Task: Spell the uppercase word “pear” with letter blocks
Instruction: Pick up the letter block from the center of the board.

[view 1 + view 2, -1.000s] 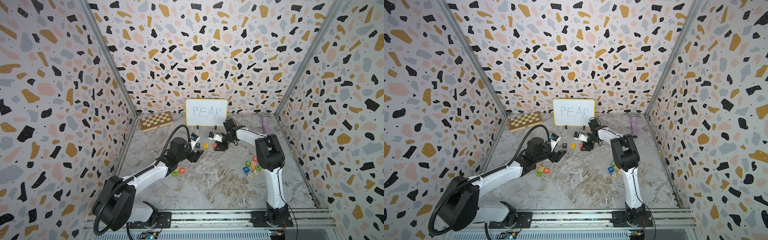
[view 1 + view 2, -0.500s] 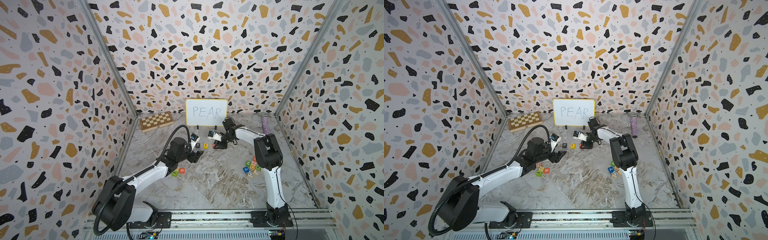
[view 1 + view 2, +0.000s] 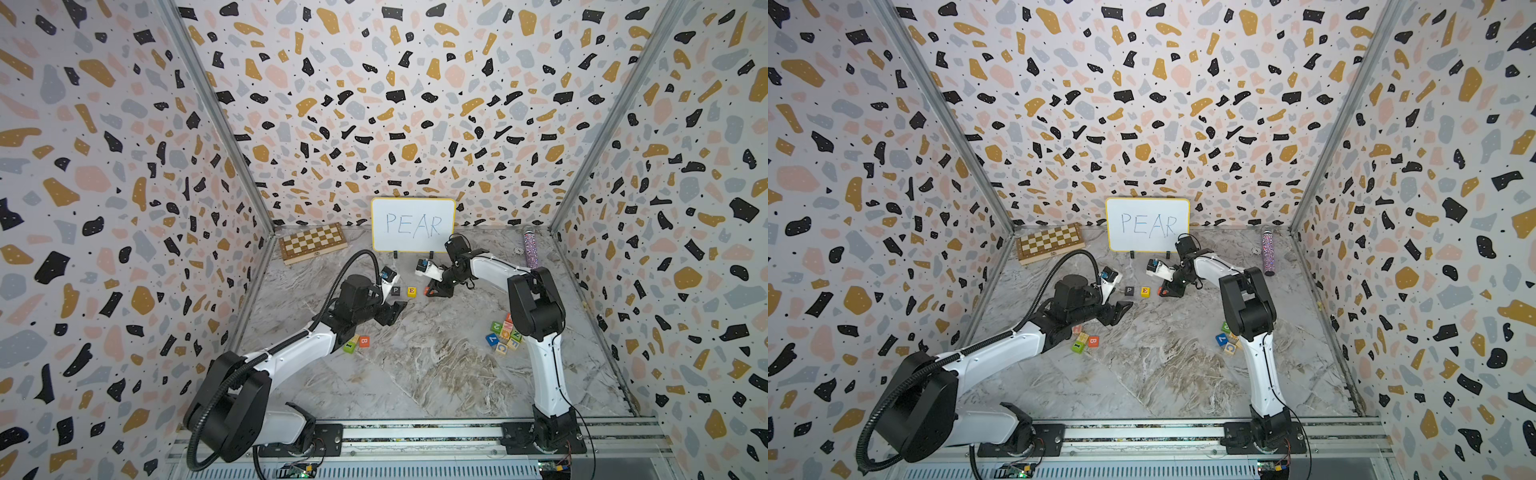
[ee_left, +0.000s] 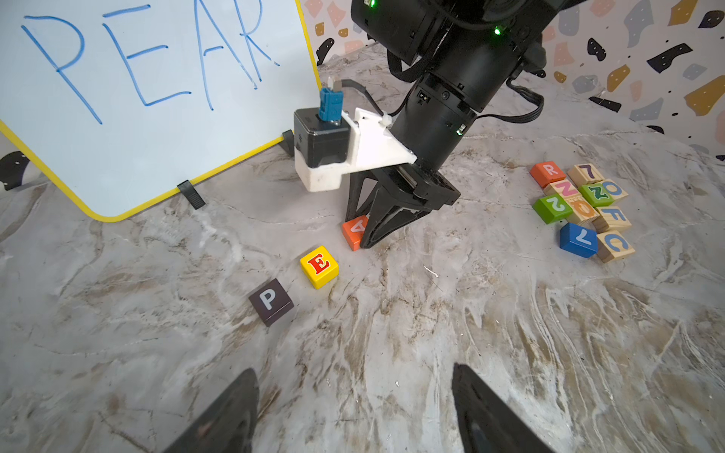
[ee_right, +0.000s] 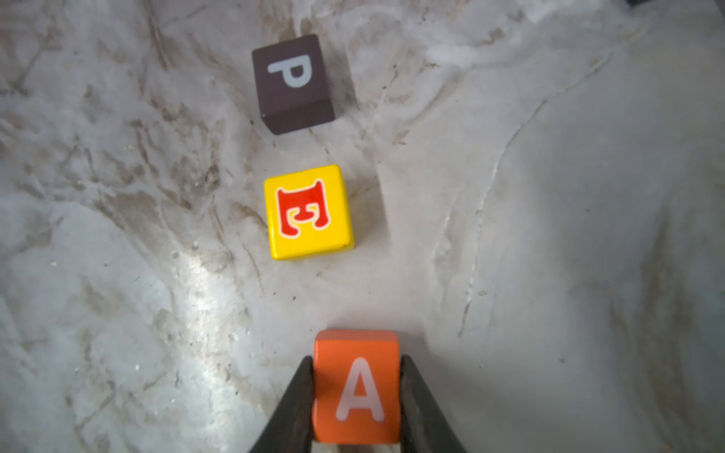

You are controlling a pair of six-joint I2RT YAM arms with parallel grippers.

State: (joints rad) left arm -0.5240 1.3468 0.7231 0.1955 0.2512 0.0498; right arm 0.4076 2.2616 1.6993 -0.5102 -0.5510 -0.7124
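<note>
Block A (image 5: 356, 388) is sitting in line after P (image 5: 292, 78) and E (image 5: 308, 211), near E but not touching. Right gripper (image 5: 356, 364) is clamping its two sides. Left gripper (image 4: 353, 376) is hovering nearby, jaws wide apart, empty. R (image 4: 547, 172) is lying at the edge of the pile (image 4: 584, 208).

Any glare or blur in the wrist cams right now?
Right wrist view: bright glare patch on the table beside the sharp E block. Left wrist view: even light, left gripper fingers soft at the frame edge.

p block (image 3: 395, 290), e block (image 3: 411, 291), a block (image 4: 353, 232) in a row before the whiteboard (image 3: 411, 224); r block (image 4: 547, 172) seemingly far right.
</note>
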